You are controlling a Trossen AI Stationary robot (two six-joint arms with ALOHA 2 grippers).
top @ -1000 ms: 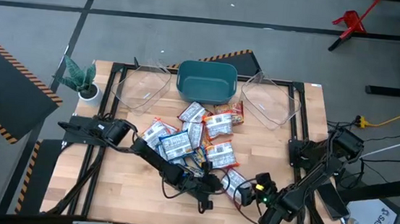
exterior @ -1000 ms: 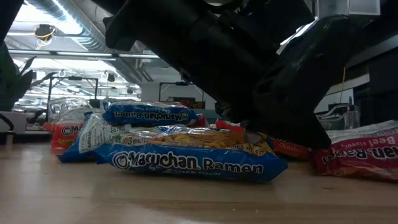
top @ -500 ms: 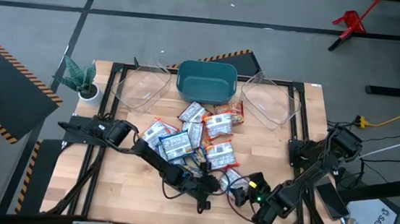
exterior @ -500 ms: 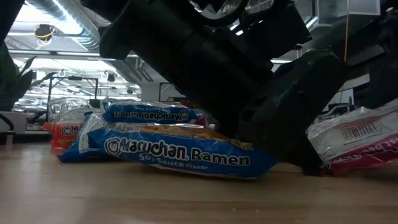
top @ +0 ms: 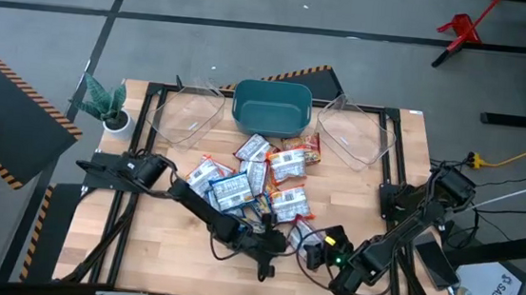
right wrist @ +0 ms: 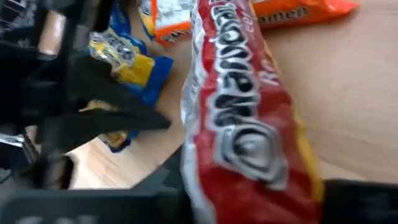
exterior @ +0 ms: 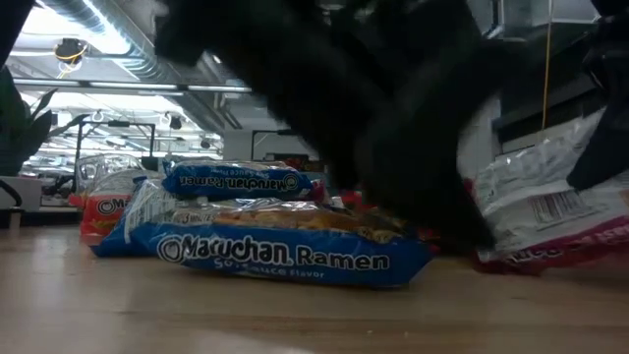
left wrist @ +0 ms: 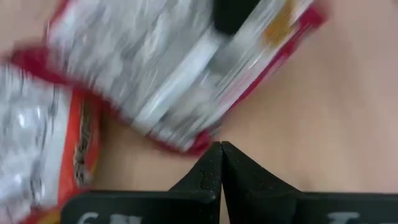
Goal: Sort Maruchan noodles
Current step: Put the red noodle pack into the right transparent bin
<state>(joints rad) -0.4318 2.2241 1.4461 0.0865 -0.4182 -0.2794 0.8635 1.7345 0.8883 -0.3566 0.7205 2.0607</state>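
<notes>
**Right gripper clamped on a red packet at the near edge of the pile**

My right gripper (top: 309, 252) is low at the front of the table (top: 169, 244), at the near end of the noodle pile – its fingers are closed on a red noodle packet (right wrist: 249, 130). In my right wrist view that packet runs lengthwise between my fingers, red side with white lettering facing the camera, and it fills about a third of the frame. In the low view the same packet (exterior: 545, 192) is tipped up on one side, its white back with a barcode showing, one edge raised off the wood.

My left gripper (left wrist: 221, 163) is clenched – fingertips pressed together, holding nothing. It sits just beside the red packet, tips pointing at the packet's edge, bare wood under them. From above it is (top: 268, 253) low over the table, just left of my right gripper.

Rest of the noodle packets (top: 260, 178) lie in a loose heap mid-table, blue, orange and red ones overlapping. A blue packet (exterior: 285, 251) lies flat nearest the low camera, another blue one stacked behind it.

Teal bin (top: 271, 107) sits at the far edge, with a clear container on each side – left one (top: 187, 117), right one (top: 355, 135). No packets visible in any of them. Small potted plant (top: 104, 105) at the far left corner.
</notes>
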